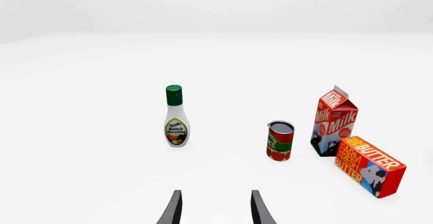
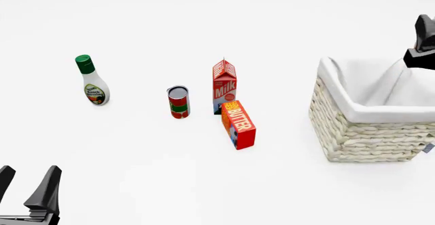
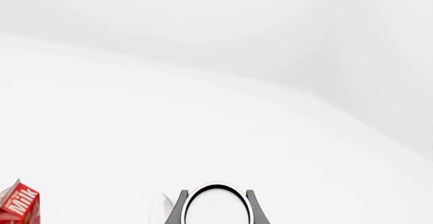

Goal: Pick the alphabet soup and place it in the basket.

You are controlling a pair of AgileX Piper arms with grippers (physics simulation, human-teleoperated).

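White table surface [image 2: 204,21] fills the front view, evenly lit, with only faint shadows. In the left wrist view it meets a plain pale wall [image 1: 216,6] along a soft horizon line.

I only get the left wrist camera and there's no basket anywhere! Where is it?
Observer: In the front view the basket sits on the right side of the table, to the right of the butter box.
Operator: And where's the soup can?
Observer: In the right wrist view the right end effector grips what looks like the alphabet soup. Only its round silvery top shows.
Operator: Is it close to the basket?
Observer: In the front view that end effector appears above the basket's far right edge.
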